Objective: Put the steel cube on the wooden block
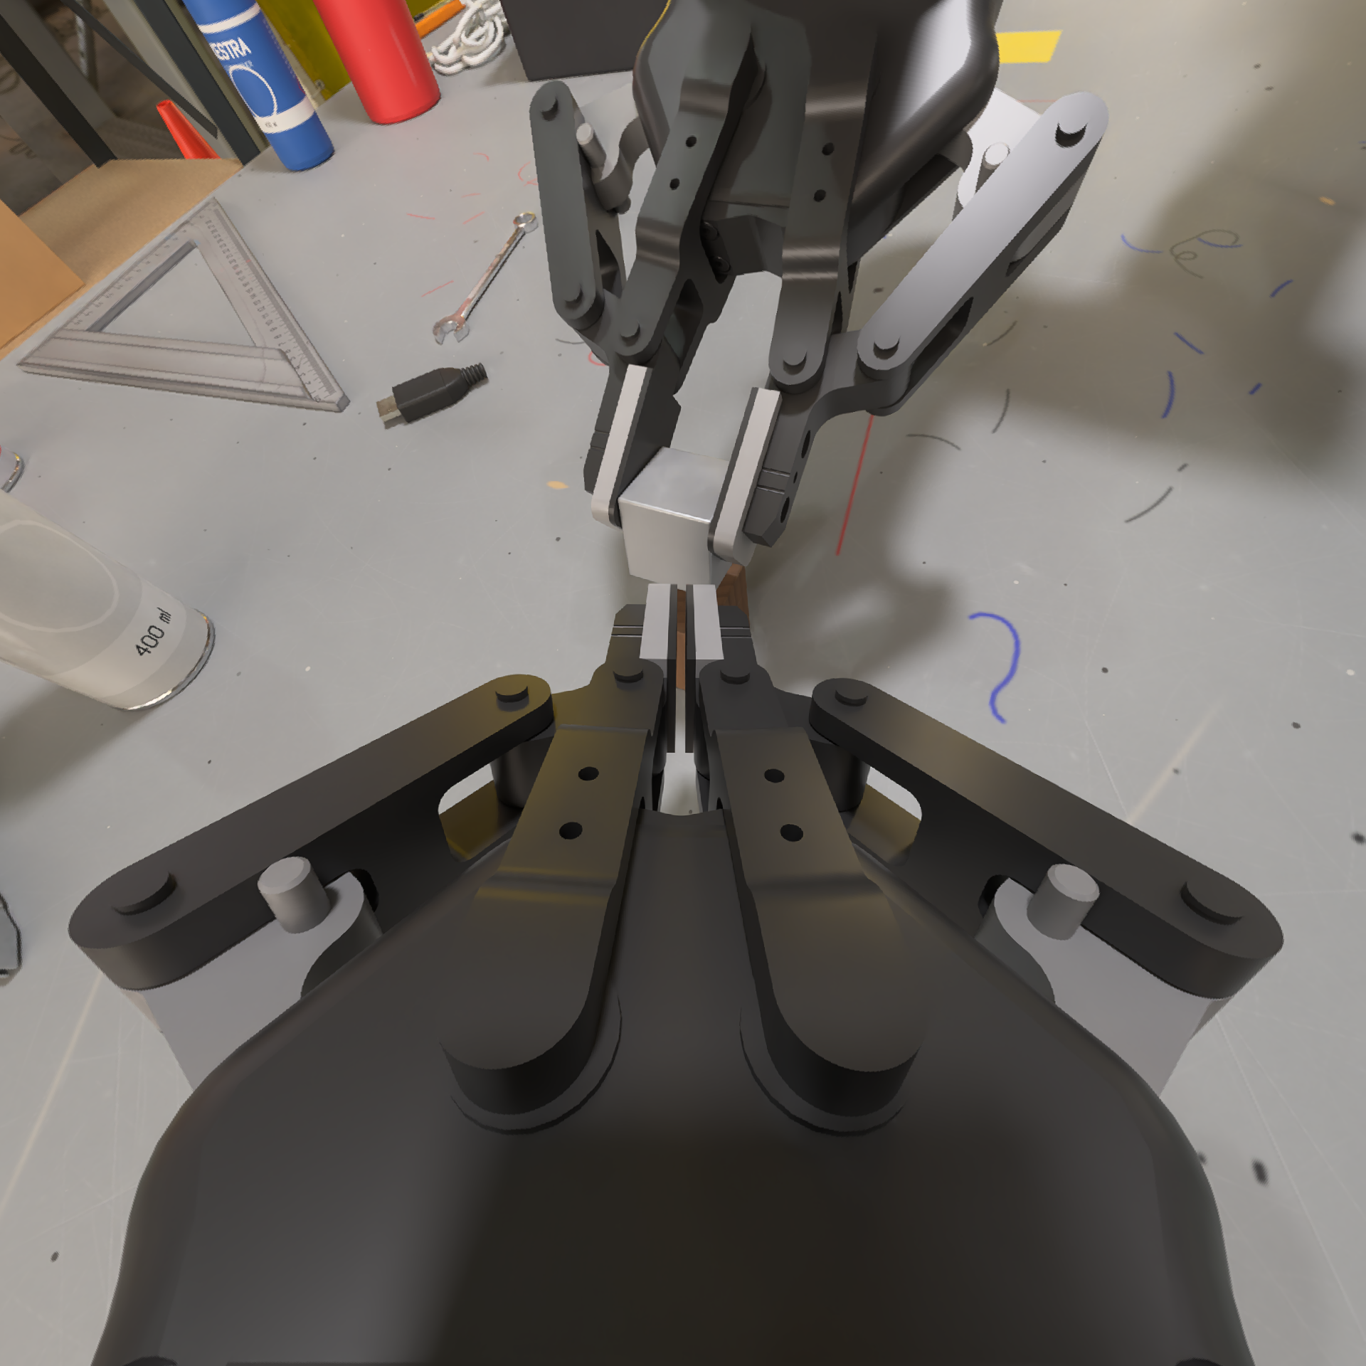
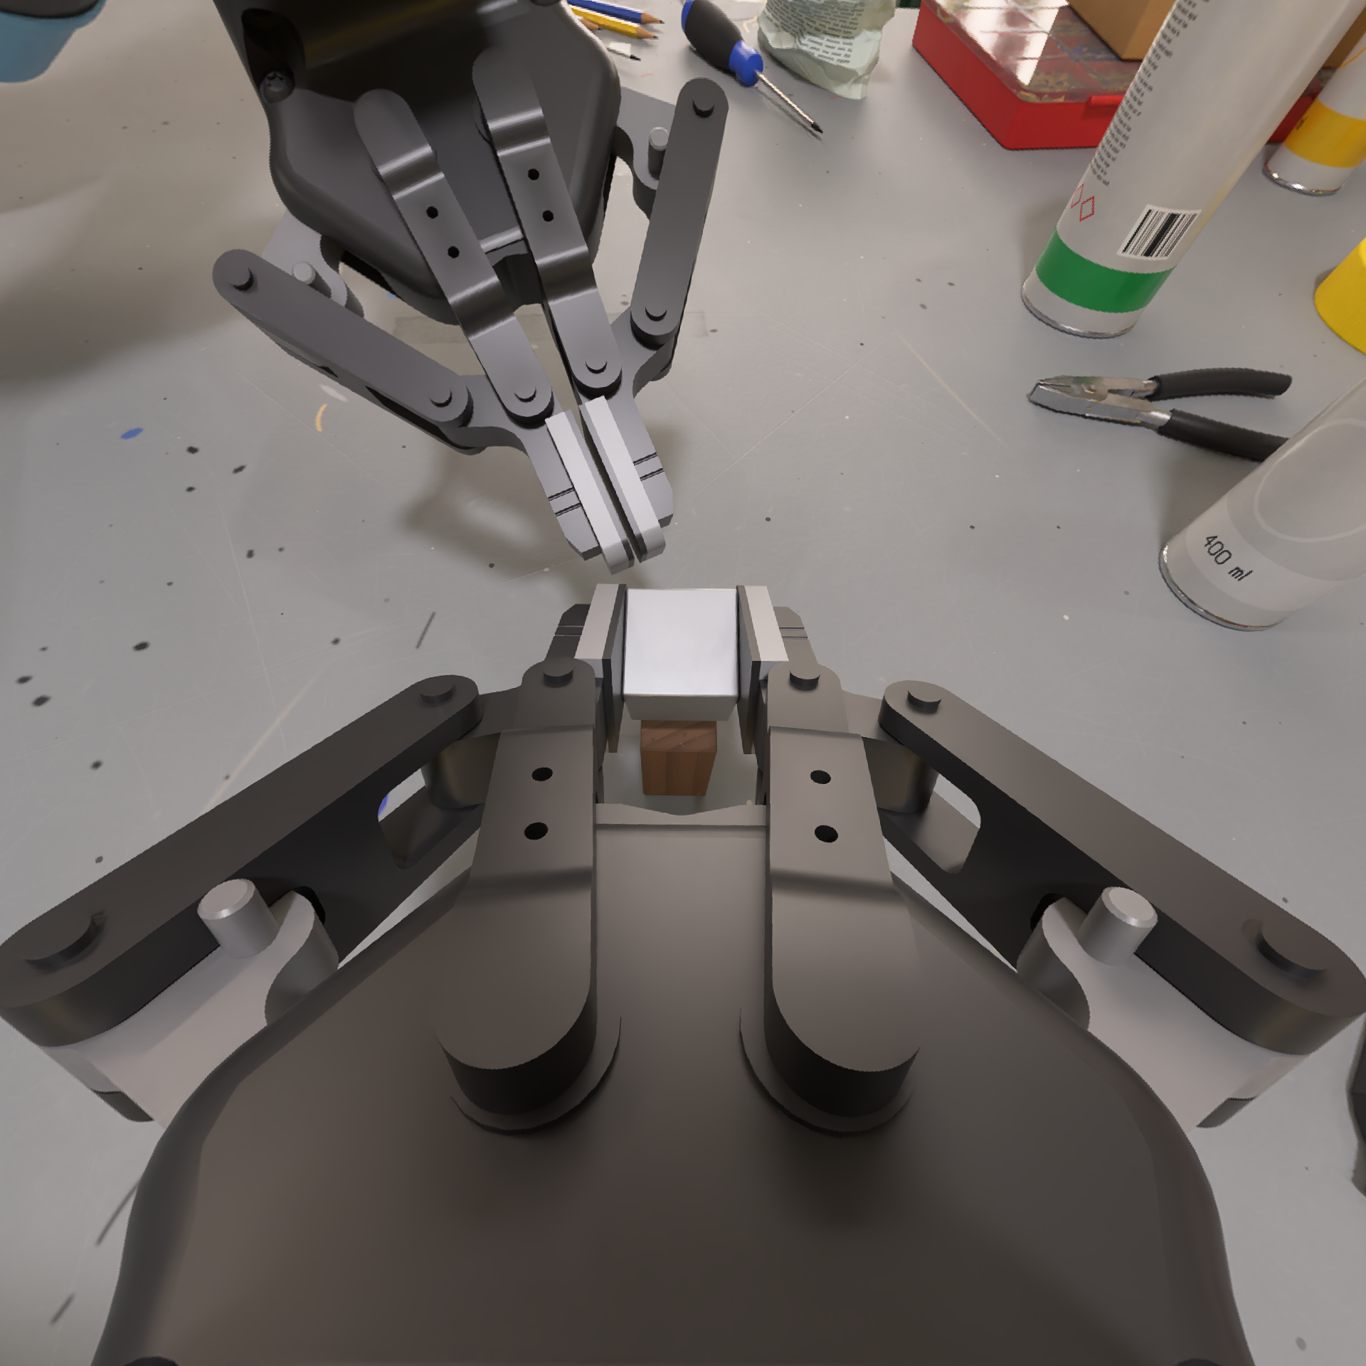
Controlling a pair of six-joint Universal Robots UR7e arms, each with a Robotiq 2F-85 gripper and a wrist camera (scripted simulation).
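My right gripper is shut on the steel cube, pads on its left and right faces. The cube is directly over the small brown wooden block on the grey table; I cannot tell whether they touch. In the left wrist view the right gripper comes down from above with the cube, and only a corner of the block shows under it. My left gripper is shut and empty, its tips just short of the cube. It also shows in the right wrist view.
In the left wrist view a metal set square, a wrench, a black plug and a white can lie to the left. In the right wrist view pliers, cans and a red box are at the right.
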